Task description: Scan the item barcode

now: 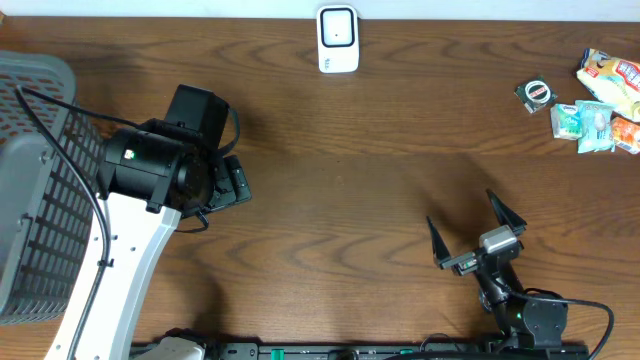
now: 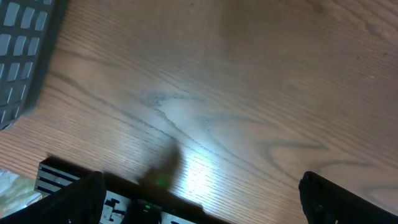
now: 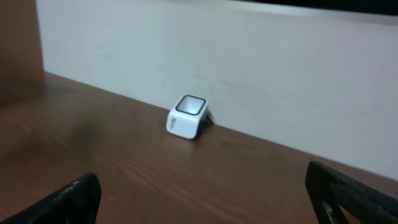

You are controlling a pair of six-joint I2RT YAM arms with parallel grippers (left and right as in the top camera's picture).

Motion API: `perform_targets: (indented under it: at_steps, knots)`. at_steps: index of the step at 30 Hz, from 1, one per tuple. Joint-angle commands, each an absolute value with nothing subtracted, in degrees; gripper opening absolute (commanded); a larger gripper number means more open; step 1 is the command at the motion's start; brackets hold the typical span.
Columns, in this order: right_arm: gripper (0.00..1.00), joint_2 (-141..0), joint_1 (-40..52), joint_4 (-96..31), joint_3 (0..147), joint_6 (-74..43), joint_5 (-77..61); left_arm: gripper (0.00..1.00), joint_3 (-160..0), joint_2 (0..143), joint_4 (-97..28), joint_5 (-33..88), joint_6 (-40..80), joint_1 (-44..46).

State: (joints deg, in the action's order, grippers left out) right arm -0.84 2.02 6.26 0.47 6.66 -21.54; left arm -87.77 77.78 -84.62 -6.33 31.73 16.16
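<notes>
Overhead view of a dark wooden surface (image 1: pixel 330 200) with two robot arms entering from the bottom edge. The items to scan, a cluster of small packets (image 1: pixel 595 105), lie at the upper right of the frame, with a small round item (image 1: pixel 535 93) just beside them on the left. No barcode can be made out at this size.

A white scanner (image 1: pixel 338 40) stands at the top centre against the far wall, its window facing up.

The right tool (image 1: pixel 458 205) hovers at the lower right with its two fingers spread wide and nothing between them. The packets lie up and to the right of it, well apart, and the scanner up and to the left. The largest packet, yellow and red, runs diagonally down toward the right edge.

The left tool (image 2: pixel 202 186) is also spread wide and empty, at middle left near a grey basket (image 1: pixel 30 180). The right arm is judged far nearer the packets.
</notes>
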Motion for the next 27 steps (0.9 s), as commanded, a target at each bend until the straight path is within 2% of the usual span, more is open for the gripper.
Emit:
perform_targets:
  at_steps: [1, 6, 13, 27]
  knots:
    - [0.99, -0.32, 2.35, 6.46, 0.30, 5.04, -18.61, 0.98, -88.03, 77.47, -84.79, -6.48, 32.25, 15.92]
    - [0.99, -0.32, 2.35, 4.19, 0.30, 0.10, -12.53, 0.98, -88.03, 77.47, -84.77, -6.48, 32.25, 15.92]
    - [0.99, -0.32, 2.35, -3.64, 0.30, -0.38, -10.22, 0.97, -88.03, 77.47, -84.79, -6.48, 32.25, 15.92]
    - [0.99, -0.32, 2.35, -4.03, 0.32, -2.94, -7.20, 0.98, -88.03, 77.47, -84.77, -6.48, 32.25, 15.92]
